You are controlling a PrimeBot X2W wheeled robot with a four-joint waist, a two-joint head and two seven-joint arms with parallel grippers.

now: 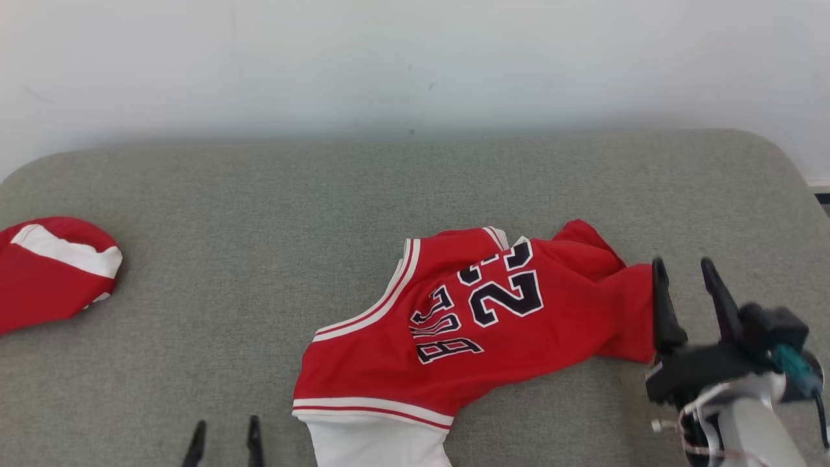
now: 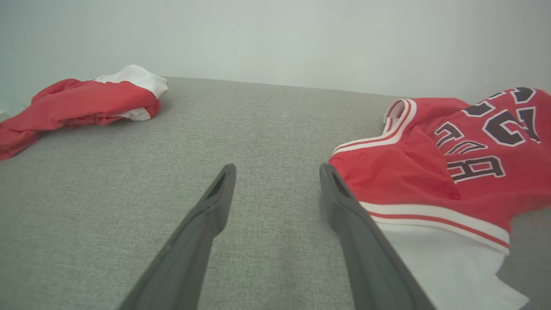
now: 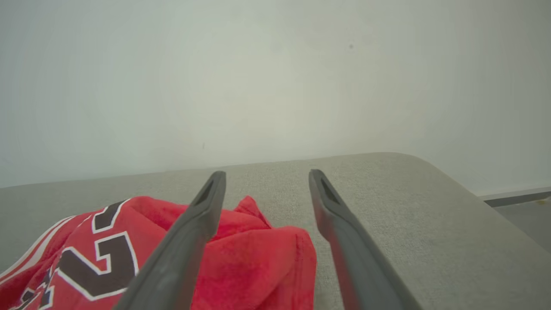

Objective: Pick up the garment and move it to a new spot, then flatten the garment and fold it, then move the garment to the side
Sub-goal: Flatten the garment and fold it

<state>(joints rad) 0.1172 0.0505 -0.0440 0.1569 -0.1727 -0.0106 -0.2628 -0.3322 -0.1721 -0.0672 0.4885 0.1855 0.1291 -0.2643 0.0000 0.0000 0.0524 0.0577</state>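
Note:
The garment (image 1: 473,324) is a red jersey with white trim and dark lettering, lying crumpled on the grey cushioned surface (image 1: 259,259), right of centre. Its white lower part (image 1: 376,444) reaches the near edge of the head view. My right gripper (image 1: 682,264) hovers open just past the jersey's right edge, nothing between its fingers. In the right wrist view the jersey (image 3: 241,258) lies under and left of the open right gripper (image 3: 267,174). My left gripper (image 1: 225,425) is open at the bottom, left of the jersey. From the left wrist, the left gripper (image 2: 277,168) stands open beside the jersey (image 2: 452,172).
A second red and white cloth (image 1: 52,269) lies bunched at the far left of the surface, seen too from the left wrist (image 2: 82,103). A pale wall (image 1: 415,65) runs behind. The surface's rounded right corner (image 3: 430,172) drops to the floor (image 3: 525,215).

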